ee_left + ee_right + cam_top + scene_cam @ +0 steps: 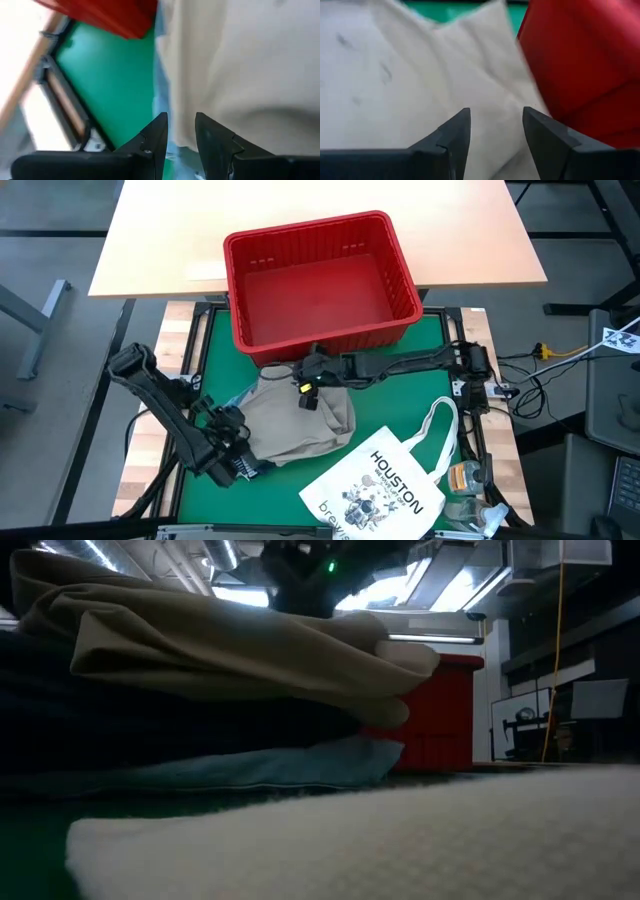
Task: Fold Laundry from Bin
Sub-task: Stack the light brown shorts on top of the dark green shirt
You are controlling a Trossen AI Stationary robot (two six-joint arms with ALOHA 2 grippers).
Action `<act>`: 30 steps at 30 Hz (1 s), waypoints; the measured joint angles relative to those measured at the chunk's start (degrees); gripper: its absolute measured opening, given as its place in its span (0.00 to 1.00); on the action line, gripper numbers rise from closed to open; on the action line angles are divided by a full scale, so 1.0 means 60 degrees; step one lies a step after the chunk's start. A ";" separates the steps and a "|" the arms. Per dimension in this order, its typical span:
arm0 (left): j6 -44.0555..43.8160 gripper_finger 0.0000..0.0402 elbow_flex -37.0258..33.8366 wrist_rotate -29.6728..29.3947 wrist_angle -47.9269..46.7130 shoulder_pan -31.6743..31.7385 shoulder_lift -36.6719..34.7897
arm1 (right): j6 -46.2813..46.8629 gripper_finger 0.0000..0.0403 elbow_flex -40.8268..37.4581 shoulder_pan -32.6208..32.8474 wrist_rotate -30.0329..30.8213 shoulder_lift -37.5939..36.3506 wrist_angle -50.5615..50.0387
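Note:
The laundry lies stacked on the green mat (215, 350), just in front of the red bin (330, 335). A khaki garment (295, 420) is on top, a dark navy one (150, 720) under it, and a light blue one (250, 765) at the bottom. My left gripper (235, 450) is open at the pile's near left edge, and its fingers point at the khaki cloth (240, 60) and the blue edge (161, 75). My right gripper (310, 380) is open over the pile's far edge (395, 75), close beside the bin's wall (580, 60). Nothing is between either pair of fingers.
A white tote bag printed "HOUSTON" (385, 485) lies on the mat at the near right, with its handle looping away from the pile. Small bottles (465, 480) stand at the mat's near right corner. The bin's far half sits on a tan table (160, 240). Bare mat shows left of the pile.

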 joint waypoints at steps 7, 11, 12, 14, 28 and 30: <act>0.0051 0.23 0.1484 -0.0208 0.0229 -0.0011 -0.0527 | 0.0020 0.45 0.0000 0.0240 -0.0067 -0.0990 -0.1145; 0.0067 0.23 0.1813 -0.1013 0.1555 -0.0011 -0.0527 | 0.0029 0.45 0.0000 0.0732 -0.0111 -0.1119 -0.1803; 0.0072 0.23 0.1810 -0.1200 0.2014 -0.0011 -0.0522 | 0.0029 0.45 0.0000 0.0886 -0.0119 -0.1116 -0.1927; 0.0147 0.23 0.1742 -0.1419 0.2771 -0.0011 -0.0474 | 0.0033 0.45 0.0000 0.1168 -0.0132 -0.1049 -0.2169; 0.2020 0.23 0.0704 -0.0910 0.6330 -0.0215 0.0763 | 0.0044 0.45 0.0004 0.1953 0.0145 -0.0190 -0.2609; 0.2026 0.23 0.0600 -0.0854 0.6372 -0.0211 0.0991 | 0.0046 0.45 0.0004 0.1863 0.0186 0.0002 -0.2594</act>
